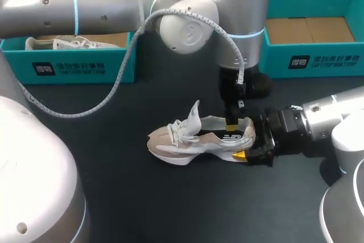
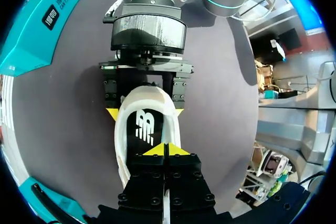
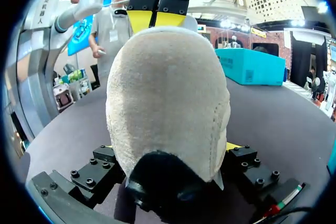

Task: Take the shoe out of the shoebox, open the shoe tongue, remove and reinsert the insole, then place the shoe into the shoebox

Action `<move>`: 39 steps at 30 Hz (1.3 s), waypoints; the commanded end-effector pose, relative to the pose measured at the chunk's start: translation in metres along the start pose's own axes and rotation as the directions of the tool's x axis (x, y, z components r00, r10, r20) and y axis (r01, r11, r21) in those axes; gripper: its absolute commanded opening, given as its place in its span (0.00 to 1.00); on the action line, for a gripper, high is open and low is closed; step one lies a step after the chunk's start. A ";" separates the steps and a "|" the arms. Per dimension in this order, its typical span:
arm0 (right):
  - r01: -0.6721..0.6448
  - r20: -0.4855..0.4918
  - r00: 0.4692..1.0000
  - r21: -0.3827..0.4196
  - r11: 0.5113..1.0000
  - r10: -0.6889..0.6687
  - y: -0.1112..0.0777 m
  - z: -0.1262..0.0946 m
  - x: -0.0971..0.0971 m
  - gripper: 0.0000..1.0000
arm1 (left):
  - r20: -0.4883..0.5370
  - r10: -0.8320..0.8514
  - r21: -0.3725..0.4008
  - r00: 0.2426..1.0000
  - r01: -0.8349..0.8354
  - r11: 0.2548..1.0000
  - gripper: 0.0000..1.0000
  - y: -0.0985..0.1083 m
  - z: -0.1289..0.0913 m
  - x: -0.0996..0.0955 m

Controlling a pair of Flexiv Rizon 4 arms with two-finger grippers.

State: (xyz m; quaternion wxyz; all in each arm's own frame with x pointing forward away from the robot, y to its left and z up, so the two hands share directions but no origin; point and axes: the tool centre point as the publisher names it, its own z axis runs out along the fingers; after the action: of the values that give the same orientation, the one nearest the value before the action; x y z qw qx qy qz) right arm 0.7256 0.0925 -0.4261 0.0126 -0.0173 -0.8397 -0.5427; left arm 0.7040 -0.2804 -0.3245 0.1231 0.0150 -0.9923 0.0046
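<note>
A beige and white shoe (image 1: 193,138) lies on its sole in the middle of the dark table, its tongue (image 1: 194,115) pulled upright. My right gripper (image 1: 250,140) is shut on the heel, one yellow tip on each side of it; in the right wrist view the heel (image 3: 168,108) fills the space between the fingers. My left gripper (image 2: 165,150) comes down from above into the shoe's opening, tips pressed together over the black insole (image 2: 144,127), which lies flat inside. I cannot tell whether the tips pinch the insole.
A teal shoebox (image 1: 85,66) at the back left holds another white shoe (image 1: 57,42). A second teal shoebox (image 1: 318,61) at the back right shows a bare cardboard bottom. The left arm's cable (image 1: 114,92) hangs over the table left of the shoe.
</note>
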 end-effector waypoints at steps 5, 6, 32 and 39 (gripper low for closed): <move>0.000 0.000 1.000 0.000 1.000 0.000 -0.004 0.002 0.000 0.00 | 0.005 0.032 0.034 0.999 -0.032 0.999 0.00 0.002 0.005 -0.004; 0.000 0.000 1.000 0.000 1.000 0.000 -0.004 0.002 0.000 0.00 | -0.035 0.065 0.053 0.997 -0.063 0.997 0.00 0.004 0.006 -0.006; 0.000 0.000 1.000 0.000 1.000 0.000 -0.004 0.002 0.000 0.00 | -0.066 0.155 0.016 0.986 -0.155 0.988 0.00 0.020 0.049 -0.006; 0.000 0.000 1.000 0.000 1.000 0.000 -0.004 0.002 0.000 0.00 | -0.065 0.184 0.019 0.981 -0.183 0.983 0.00 0.023 0.059 -0.006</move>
State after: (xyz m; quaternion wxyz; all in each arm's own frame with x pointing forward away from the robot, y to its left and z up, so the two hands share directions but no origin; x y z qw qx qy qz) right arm 0.7256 0.0925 -0.4261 0.0126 -0.0172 -0.8397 -0.5427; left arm 0.6960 -0.2576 -0.3779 0.1568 -0.0771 -0.9844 0.0192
